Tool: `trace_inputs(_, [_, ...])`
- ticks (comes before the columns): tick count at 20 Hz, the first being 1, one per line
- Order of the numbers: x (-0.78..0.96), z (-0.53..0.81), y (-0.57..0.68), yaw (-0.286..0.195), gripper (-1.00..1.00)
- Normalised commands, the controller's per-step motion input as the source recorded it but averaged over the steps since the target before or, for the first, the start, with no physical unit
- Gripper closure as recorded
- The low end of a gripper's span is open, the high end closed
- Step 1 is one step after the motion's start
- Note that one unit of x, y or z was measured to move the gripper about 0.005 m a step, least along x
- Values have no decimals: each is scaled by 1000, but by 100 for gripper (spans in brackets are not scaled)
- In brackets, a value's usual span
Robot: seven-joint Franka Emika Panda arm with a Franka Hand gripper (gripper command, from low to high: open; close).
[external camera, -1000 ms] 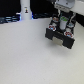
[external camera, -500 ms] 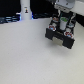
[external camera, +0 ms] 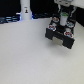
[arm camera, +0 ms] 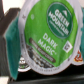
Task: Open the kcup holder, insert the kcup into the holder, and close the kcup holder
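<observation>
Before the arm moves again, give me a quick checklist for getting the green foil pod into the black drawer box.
1. Small round pod with the green foil top is at the gripper: ok; it fills the wrist view.
2. Grip on the pod secure: looks ok; it stays held between the fingers.
3. Black box-shaped drawer unit open: ok; its tray of round slots shows in the exterior view.
4. Gripper above the tray: ok.
5. A free slot under the pod: cannot tell; too blurred.
6. Pod level, foil up: cannot tell from these views.
</observation>
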Motion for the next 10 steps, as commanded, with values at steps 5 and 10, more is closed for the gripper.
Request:
trace_inputs(5, [13,-204,-53,3,100])
trace_inputs(10, [26,-185,-48,2,100])
